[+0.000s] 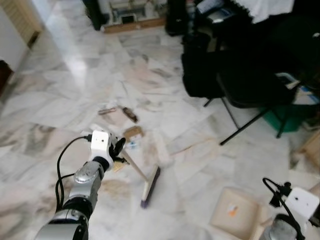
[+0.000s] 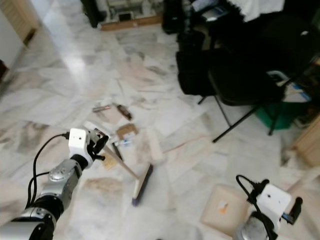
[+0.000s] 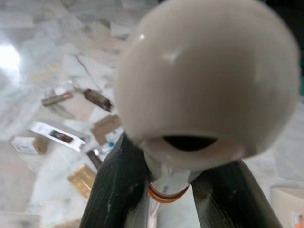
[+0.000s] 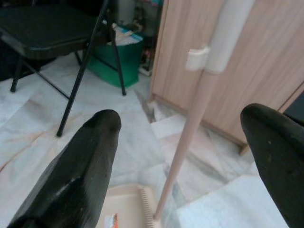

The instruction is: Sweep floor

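Note:
My left gripper (image 1: 118, 148) is shut on the top of a cream broom handle (image 1: 135, 167). The handle slants down to the broom head (image 1: 150, 187), whose dark bristles rest on the marble floor. In the left wrist view the handle's rounded end (image 3: 209, 76) sits between the two black fingers (image 3: 118, 190). Litter lies just beyond the broom: a cardboard scrap (image 1: 133, 132), a brown stick (image 1: 130, 114) and wrappers (image 3: 57, 134). A beige dustpan (image 1: 235, 212) lies on the floor at lower right. My right gripper (image 4: 183, 118) is open beside it, with the dustpan's upright handle (image 4: 190, 142) ahead of its fingers.
A black folding chair (image 1: 250, 95) and black bags (image 1: 200, 70) stand at the right, with a green bin (image 1: 290, 117) behind the chair. A wooden cabinet (image 4: 266, 71) rises close to the dustpan. A wooden plank (image 1: 135, 25) lies at the far wall.

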Controlling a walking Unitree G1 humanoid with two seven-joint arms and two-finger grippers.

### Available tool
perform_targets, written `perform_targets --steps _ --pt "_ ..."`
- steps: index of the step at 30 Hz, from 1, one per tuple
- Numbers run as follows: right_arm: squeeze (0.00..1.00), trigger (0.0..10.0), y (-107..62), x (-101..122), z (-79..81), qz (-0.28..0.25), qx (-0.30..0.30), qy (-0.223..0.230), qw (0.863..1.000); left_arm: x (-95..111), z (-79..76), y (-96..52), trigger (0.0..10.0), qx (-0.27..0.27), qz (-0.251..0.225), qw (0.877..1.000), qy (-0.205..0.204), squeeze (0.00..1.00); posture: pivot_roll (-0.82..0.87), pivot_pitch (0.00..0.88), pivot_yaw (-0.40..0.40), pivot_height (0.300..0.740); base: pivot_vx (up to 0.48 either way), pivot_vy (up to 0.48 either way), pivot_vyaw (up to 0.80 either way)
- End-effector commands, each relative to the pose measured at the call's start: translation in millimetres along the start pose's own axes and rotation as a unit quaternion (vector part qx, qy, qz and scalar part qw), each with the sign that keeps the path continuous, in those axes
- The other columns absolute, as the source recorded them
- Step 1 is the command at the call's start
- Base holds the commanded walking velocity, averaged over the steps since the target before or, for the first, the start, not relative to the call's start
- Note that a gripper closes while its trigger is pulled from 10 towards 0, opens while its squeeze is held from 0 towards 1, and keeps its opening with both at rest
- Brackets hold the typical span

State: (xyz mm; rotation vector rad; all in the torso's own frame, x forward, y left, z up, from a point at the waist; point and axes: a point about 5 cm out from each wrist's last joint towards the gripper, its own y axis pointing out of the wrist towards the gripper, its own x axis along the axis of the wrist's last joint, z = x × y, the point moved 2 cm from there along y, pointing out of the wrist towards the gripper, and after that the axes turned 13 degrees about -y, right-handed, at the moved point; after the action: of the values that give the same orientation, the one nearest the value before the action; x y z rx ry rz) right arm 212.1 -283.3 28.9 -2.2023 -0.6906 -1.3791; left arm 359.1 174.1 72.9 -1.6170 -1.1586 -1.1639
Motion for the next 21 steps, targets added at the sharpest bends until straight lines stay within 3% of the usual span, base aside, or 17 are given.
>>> perform_targets --steps 1,9,21 --pt "0.00 10.0 -1.8 -6 -4.0 0.013 -0.007 0.009 1.000 7 3.6 -0.6 10.0 0.002 -0.018 1.000 0.003 0.00 0.02 0.102 0.112 0.740 0.000 0.000 -0.80" --pt "0.00 10.0 -2.2 -2 -4.0 0.001 -0.007 0.009 1.000 8 3.5 -0.8 10.0 0.002 -0.020 1.000 0.003 0.00 0.02 0.100 0.109 0.740 0.000 0.000 -0.76" --pt "0.00 10.0 10.1 12 -5.7 -0.034 0.015 0.008 0.999 2 -3.2 0.4 10.0 0.001 -0.017 1.000 -0.001 0.00 0.01 0.077 0.082 0.740 0.000 0.000 0.00"
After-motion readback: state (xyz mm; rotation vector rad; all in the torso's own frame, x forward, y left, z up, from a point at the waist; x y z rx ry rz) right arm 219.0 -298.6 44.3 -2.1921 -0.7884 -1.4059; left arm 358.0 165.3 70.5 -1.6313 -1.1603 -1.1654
